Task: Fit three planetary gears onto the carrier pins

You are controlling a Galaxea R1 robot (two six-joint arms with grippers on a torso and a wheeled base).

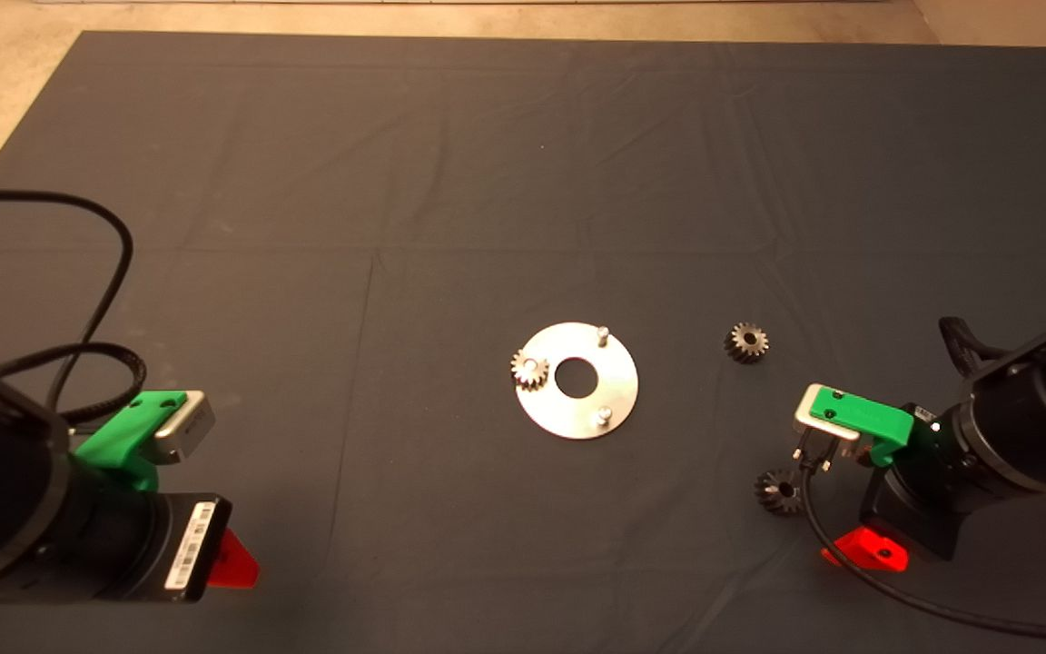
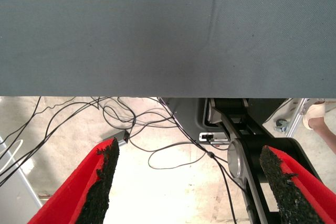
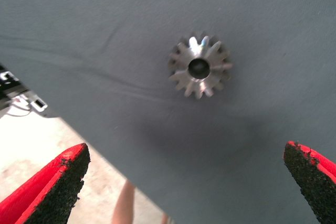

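The round silver carrier plate lies flat at mid-mat. One planetary gear sits on its left pin. Two carrier pins stand bare. A second gear lies on the mat to the plate's right. A third gear lies nearer the front right. My right gripper hovers just right of this gear, open, with nothing between its fingers. My left gripper is parked at the lower left, open and empty.
The left wrist view looks past the mat edge to floor with cables and the robot's base; a person's foot shows there. A person's leg shows beyond the mat in the right wrist view.
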